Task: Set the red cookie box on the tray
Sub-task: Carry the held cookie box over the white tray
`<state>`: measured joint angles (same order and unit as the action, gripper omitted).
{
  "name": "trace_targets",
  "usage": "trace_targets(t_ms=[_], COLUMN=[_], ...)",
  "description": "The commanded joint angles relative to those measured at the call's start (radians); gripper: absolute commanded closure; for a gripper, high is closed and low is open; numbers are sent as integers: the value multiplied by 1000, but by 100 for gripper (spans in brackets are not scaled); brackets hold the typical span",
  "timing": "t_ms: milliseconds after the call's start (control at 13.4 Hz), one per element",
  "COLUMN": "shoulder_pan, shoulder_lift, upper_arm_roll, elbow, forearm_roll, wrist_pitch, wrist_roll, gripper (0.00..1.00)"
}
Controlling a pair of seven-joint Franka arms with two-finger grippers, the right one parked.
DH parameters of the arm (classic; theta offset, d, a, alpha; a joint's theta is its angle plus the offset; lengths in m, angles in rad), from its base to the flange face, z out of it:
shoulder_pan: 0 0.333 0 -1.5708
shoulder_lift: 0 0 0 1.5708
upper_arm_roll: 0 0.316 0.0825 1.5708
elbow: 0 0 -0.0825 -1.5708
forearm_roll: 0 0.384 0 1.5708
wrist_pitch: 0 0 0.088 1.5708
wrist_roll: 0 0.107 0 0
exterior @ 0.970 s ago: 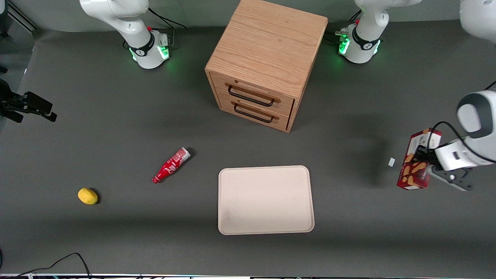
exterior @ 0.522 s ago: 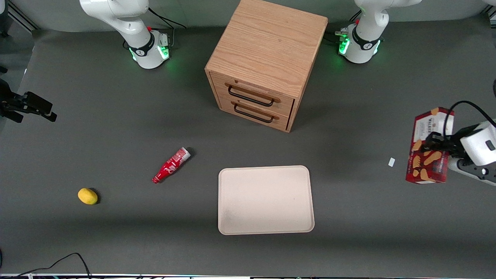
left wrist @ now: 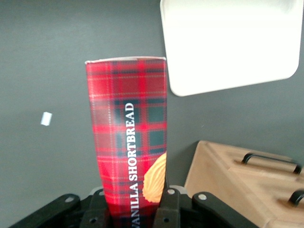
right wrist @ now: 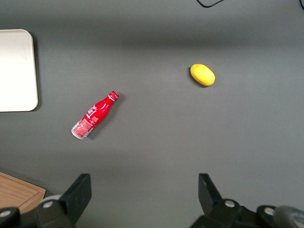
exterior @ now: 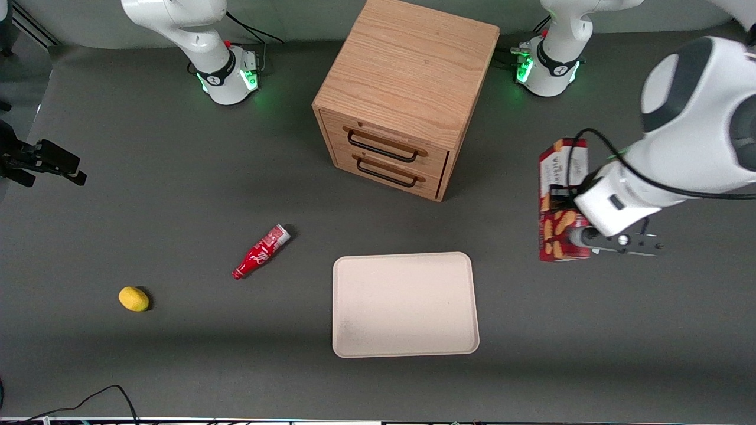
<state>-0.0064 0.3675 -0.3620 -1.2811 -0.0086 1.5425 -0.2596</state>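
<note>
The red cookie box (exterior: 558,200) hangs in the air, held upright in my left gripper (exterior: 561,203), which is shut on its middle. It is toward the working arm's end of the table, beside the tray and a little farther from the front camera than it. In the left wrist view the plaid box (left wrist: 128,142) stands between the two fingers (left wrist: 166,209), which press on its sides. The beige tray (exterior: 404,304) lies flat on the table in front of the drawer cabinet, with nothing on it; the left wrist view also catches the tray (left wrist: 228,42).
A wooden two-drawer cabinet (exterior: 407,94) stands at the middle, farther from the front camera than the tray. A small red bottle (exterior: 261,251) and a yellow lemon (exterior: 133,298) lie toward the parked arm's end. A small white scrap (left wrist: 46,118) lies on the mat.
My left gripper has carried the red cookie box up and sideways toward the tray and the cabinet. The box has stayed in the grip throughout.
</note>
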Motion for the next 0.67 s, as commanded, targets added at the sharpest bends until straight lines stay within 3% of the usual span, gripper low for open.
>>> trace_targets(t_ms=[0, 373, 597], shoulder_pan=[-45, -156, -178], shoulder_lift=[86, 270, 362], upper_arm_roll=[-38, -34, -23], elbow=[29, 29, 28], forearm_roll=[54, 186, 211], wrist_pitch=[120, 321, 456], wrist_roll=[-130, -228, -228], gripper=[100, 100, 100])
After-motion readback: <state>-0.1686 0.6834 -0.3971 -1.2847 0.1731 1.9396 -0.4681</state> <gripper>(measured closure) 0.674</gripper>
